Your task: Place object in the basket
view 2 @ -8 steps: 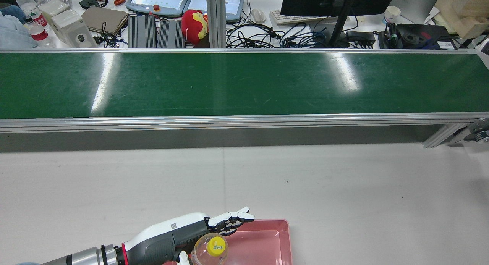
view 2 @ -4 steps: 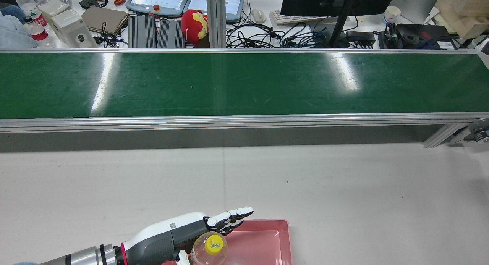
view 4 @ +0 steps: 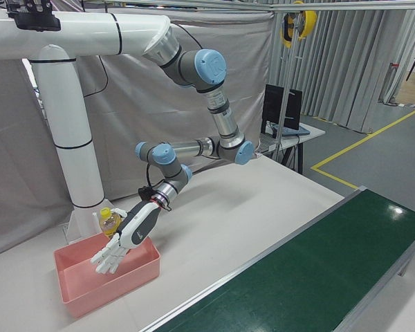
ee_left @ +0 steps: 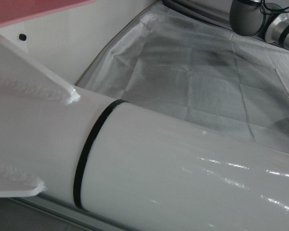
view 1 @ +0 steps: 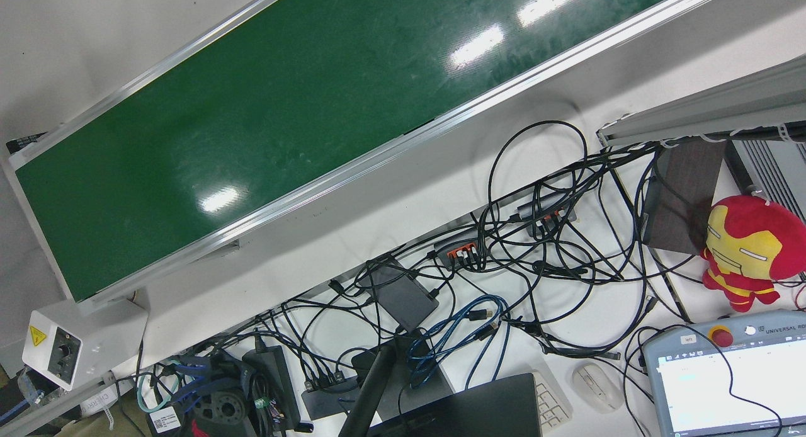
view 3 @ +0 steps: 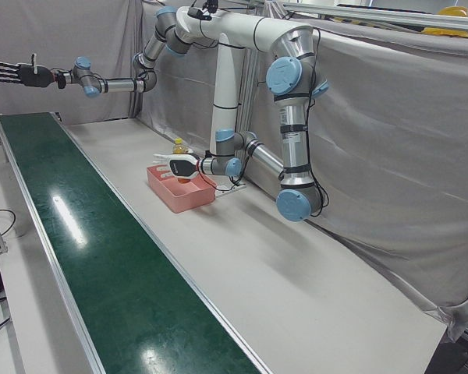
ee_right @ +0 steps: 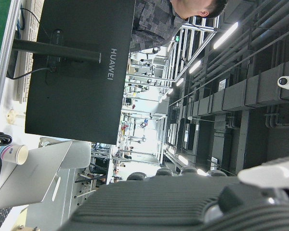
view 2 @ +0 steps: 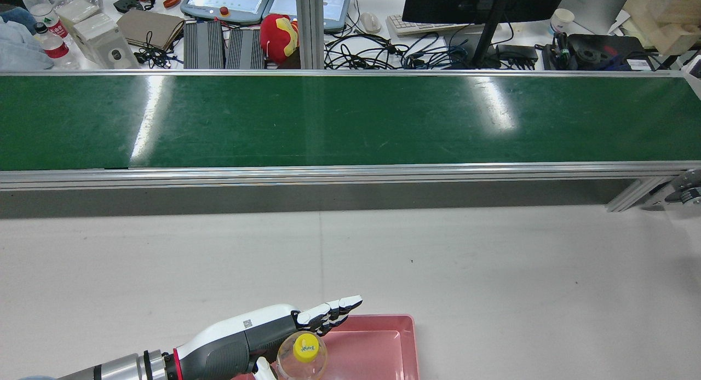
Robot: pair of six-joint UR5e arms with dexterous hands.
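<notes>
Your right hand (view 3: 15,72) is hanging high and well apart from the work, fingers spread on nothing. Over the pink basket (view 2: 383,347), your left hand (view 2: 257,339) is opening. Its fingers (view 2: 334,310), nearly straight a second ago, are now lying straight and gripping nothing. The bottle (view 2: 302,363) is standing upright beside the palm. Its yellow cap (view 2: 306,348) is looking smaller, so it is probably sinking into the basket. You cannot tell whether the thumb is still touching it.
</notes>
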